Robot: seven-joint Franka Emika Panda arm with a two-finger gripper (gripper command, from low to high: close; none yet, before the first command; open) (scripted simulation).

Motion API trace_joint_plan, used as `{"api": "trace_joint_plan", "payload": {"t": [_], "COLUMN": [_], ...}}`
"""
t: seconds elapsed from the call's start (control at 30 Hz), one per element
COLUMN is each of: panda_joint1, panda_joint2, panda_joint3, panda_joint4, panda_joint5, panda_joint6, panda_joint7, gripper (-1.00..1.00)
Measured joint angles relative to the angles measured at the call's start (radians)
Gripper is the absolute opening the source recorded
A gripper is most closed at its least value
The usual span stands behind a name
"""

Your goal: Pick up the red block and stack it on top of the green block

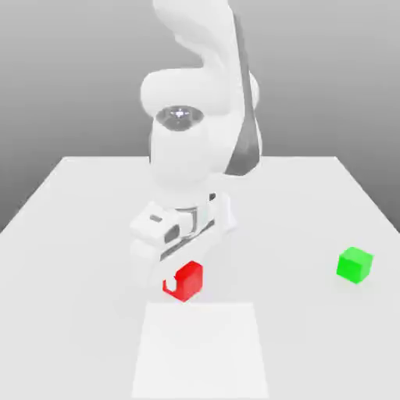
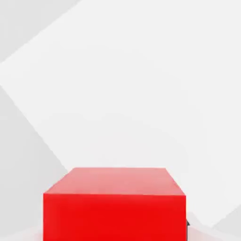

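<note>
One gripper [image 1: 178, 275] clamping the red block [image 1: 185, 281] | we are heading toward the green block [image 1: 355, 265], well apart at exterior view's right

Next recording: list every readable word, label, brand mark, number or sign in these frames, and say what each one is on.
None: no text, number or sign can be read anywhere.
The small bright red cube has plain faces.
The small bright green cube has plain faces.
The white robot arm, its gripper and the white table carry no markings.
</note>
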Motion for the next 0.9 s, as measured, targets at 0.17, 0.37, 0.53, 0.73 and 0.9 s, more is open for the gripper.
{"api": "trace_joint_plan", "payload": {"t": [0.17,0.37,0.53,0.73,0.9], "panda_joint1": [0.105,0.326,0.499,0.697,0.757], "panda_joint2": [-0.033,-0.031,-0.027,-0.021,0.009], "panda_joint3": [0.043,0.144,0.235,0.351,0.399], "panda_joint4": [0.012,0.063,0.105,0.155,0.18], "panda_joint5": [0.022,0.068,0.101,0.134,0.117], "panda_joint6": [-0.046,-0.093,-0.132,-0.178,-0.164], "panda_joint7": [-0.118,-0.365,-0.567,-0.803,-0.871], "gripper": [-1.0,-1.0,-1.0,-1.0,-1.0]}}
